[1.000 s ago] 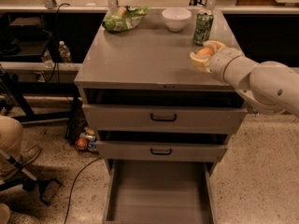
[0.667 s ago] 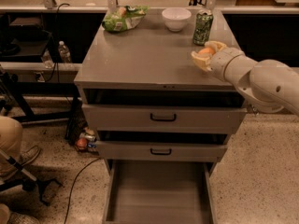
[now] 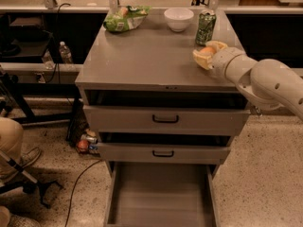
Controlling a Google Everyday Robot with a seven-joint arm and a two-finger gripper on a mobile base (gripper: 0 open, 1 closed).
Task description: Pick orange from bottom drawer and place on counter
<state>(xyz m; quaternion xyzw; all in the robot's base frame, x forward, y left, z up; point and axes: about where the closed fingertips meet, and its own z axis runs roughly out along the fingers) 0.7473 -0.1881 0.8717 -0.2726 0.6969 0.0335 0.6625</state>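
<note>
Firstly, counter (image 3: 142, 60): wide grey top, square-edged.
Bottom drawer (image 3: 158, 193): pulled open toward the near side, flat grey floor in view.
Arm (image 3: 270, 79): reaches in from the right, across the counter's right edge.
Green bag (image 3: 125, 19): far left of the counter.
White bowl (image 3: 179, 19): far side, right of the bag.
Gripper (image 3: 206, 56): low over the counter's right side, fingers clasped round the orange.
Green can (image 3: 206, 27): upright, just beyond the gripper.
Orange (image 3: 207, 51): held between the fingers (contact with the counter cannot be told).
</note>
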